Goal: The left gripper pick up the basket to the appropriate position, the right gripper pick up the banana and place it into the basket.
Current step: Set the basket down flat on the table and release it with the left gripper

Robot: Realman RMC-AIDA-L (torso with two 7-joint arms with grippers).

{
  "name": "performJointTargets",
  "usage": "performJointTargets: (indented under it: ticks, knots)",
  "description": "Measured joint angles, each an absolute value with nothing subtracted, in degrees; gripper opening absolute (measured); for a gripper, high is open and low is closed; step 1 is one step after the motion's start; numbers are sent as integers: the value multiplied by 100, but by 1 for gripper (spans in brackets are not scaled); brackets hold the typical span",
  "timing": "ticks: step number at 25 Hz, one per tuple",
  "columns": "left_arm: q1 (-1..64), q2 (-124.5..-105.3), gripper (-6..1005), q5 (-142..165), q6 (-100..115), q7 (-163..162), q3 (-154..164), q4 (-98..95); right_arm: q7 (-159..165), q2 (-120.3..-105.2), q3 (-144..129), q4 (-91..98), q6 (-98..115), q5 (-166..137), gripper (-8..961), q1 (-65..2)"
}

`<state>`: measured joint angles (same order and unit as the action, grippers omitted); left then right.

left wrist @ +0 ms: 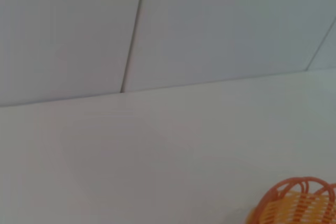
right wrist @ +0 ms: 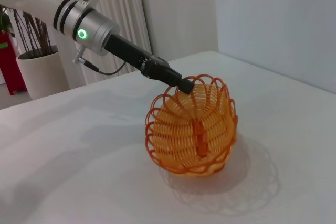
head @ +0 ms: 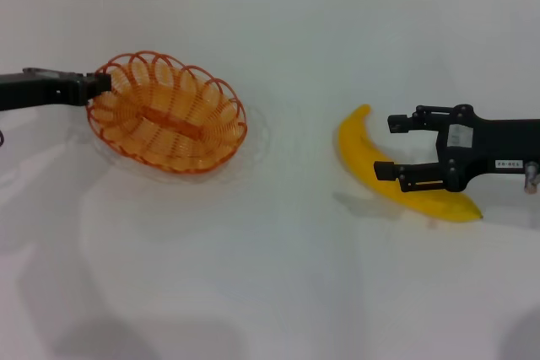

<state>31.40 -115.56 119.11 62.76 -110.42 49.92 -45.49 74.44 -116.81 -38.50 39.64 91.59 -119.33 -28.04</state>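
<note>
Left table edge: shallow orange woven basket [head: 167,113], judged light and stiff, is pinched at its rim and tilted by the left gripper [head: 103,83] | Right edge: smooth yellow banana [head: 390,178], soft-skinned, lies below the spread-fingered right gripper [head: 395,147].

Basket [head: 169,114] glossy orange weave; banana [head: 363,162] smooth; table [head: 278,276] matt white.

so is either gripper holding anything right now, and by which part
The left gripper grips the basket by its rim at the end nearest that arm, tilting it off the table. The right gripper is open above the banana, not yet closed.
</note>
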Motion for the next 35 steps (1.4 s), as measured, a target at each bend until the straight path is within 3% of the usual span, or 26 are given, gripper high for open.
performJointTargets:
  ticks: [35]
  knots:
    - [3128, -11522, 67, 11261, 5967, -10506, 4992, -3560, 7444, -11681, -3867, 3964, 9158, -11944, 834, -2852]
